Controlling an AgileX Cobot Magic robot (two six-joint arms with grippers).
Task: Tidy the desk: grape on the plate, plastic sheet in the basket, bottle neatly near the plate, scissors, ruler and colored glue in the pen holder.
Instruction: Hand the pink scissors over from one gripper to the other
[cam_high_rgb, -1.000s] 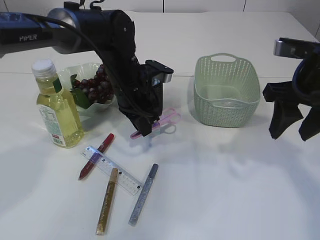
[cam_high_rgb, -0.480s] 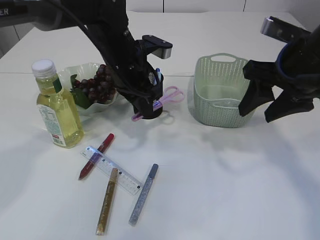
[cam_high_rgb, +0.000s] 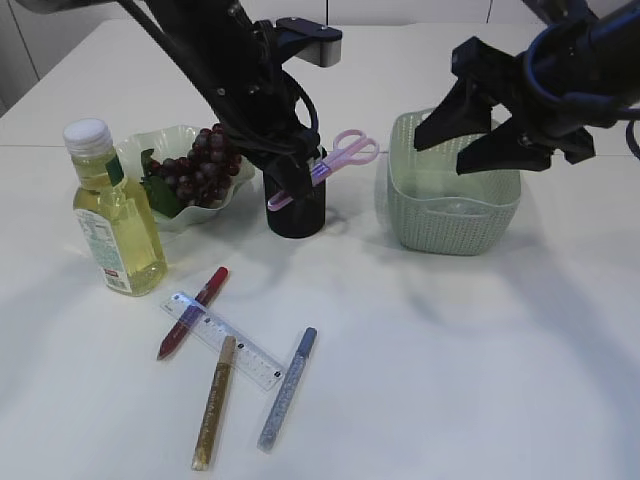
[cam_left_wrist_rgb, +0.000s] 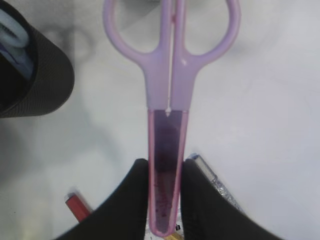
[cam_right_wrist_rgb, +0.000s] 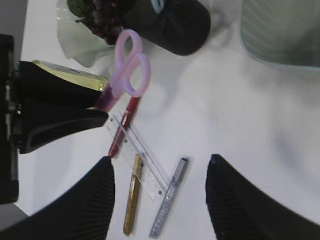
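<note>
My left gripper (cam_high_rgb: 296, 184) is shut on the sheathed blades of the pink scissors (cam_high_rgb: 338, 155), handles up and to the right, just above the black pen holder (cam_high_rgb: 296, 212). In the left wrist view the fingers clamp the scissors (cam_left_wrist_rgb: 169, 100) at the gripper (cam_left_wrist_rgb: 165, 200), with the pen holder (cam_left_wrist_rgb: 35, 75) at the left. The clear ruler (cam_high_rgb: 225, 340) and red (cam_high_rgb: 193, 311), gold (cam_high_rgb: 215, 402) and silver (cam_high_rgb: 287, 388) glue pens lie on the table. Grapes (cam_high_rgb: 197, 168) sit on the plate (cam_high_rgb: 150, 148), beside the bottle (cam_high_rgb: 112, 215). My right gripper (cam_high_rgb: 480, 130) hangs open over the basket (cam_high_rgb: 455, 190). I cannot make out the plastic sheet.
The right wrist view looks down between the open right gripper (cam_right_wrist_rgb: 159, 200) fingers onto the ruler (cam_right_wrist_rgb: 142, 160) and glue pens, with the basket corner (cam_right_wrist_rgb: 280, 30) at the top right. White table stretches in front and to the right.
The left arm rose with the scissors, uncovering the pen holder below them. The right arm swung up and left, to above the basket.
</note>
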